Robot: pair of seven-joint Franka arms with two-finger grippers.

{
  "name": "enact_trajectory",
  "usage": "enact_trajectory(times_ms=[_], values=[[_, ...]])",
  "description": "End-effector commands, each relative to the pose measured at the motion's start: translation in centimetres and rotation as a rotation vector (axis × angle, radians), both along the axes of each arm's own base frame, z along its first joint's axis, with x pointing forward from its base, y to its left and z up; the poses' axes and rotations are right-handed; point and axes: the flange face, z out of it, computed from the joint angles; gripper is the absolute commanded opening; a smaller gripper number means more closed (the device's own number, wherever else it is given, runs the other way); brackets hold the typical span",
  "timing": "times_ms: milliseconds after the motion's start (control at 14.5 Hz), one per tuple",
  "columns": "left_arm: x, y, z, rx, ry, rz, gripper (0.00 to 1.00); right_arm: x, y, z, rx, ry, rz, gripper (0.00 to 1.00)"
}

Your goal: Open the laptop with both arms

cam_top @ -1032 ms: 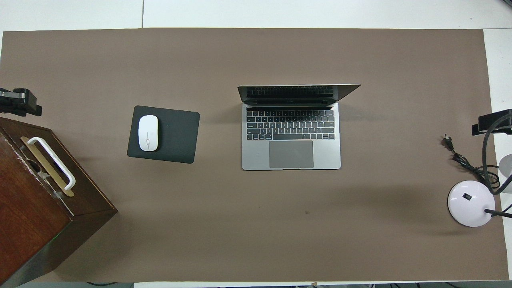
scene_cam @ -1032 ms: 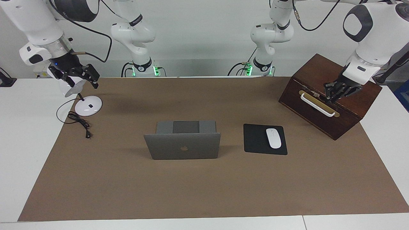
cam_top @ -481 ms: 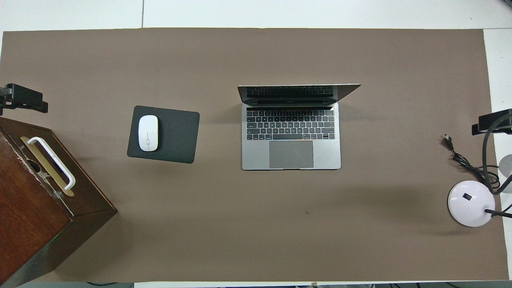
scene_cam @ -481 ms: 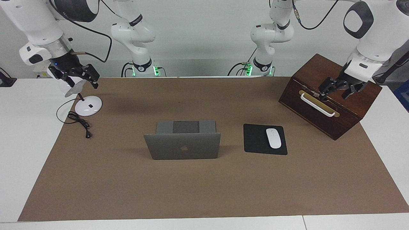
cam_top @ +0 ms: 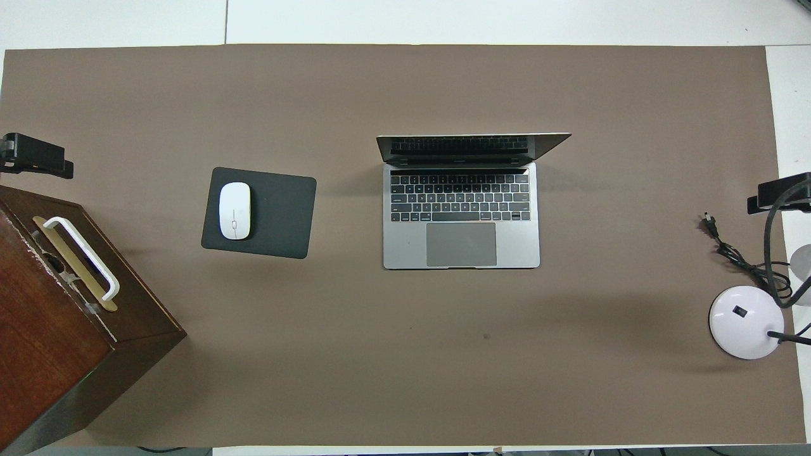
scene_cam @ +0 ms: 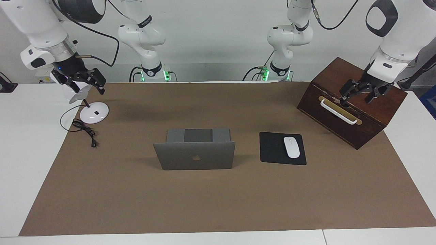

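The silver-grey laptop (scene_cam: 196, 156) (cam_top: 461, 215) stands in the middle of the brown mat with its lid raised, the apple logo facing away from the robots. Its keyboard and trackpad show in the overhead view. Neither gripper touches it. My left gripper (scene_cam: 356, 96) (cam_top: 35, 155) hangs open just above the top edge of the wooden box (scene_cam: 340, 132), holding nothing. Over the lamp at the right arm's end of the table, my right gripper (scene_cam: 83, 87) (cam_top: 782, 193) is held open and empty.
A black mouse pad (scene_cam: 272, 149) with a white mouse (scene_cam: 292, 147) lies beside the laptop, toward the left arm's end. The wooden box carries a white handle (scene_cam: 339, 111). A white desk lamp (scene_cam: 94, 113) and its black cable (scene_cam: 85, 131) sit at the right arm's end.
My left gripper has opened and lifted a little away from the box's handle edge. The right arm and the laptop have not moved.
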Motion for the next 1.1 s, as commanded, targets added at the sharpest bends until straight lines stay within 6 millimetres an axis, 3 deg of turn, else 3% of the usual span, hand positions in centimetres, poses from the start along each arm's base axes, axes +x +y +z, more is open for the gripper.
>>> enact_trajectory(times_ms=[0, 206, 1032], values=[[-0.79, -0.47, 0.13, 0.025, 0.003, -0.003, 1.0, -0.61, -0.41, 0.04, -0.014, -0.022, 0.01, 1.0], [-0.91, -1.35, 0.1, 0.023, -0.005, -0.015, 1.0, -0.6, -0.33, 0.04, -0.013, -0.022, 0.011, 1.0], [-1.03, -0.88, -0.33, 0.016, -0.003, 0.009, 1.0, -0.57, -0.31, 0.12, -0.012, -0.025, 0.01, 1.0]])
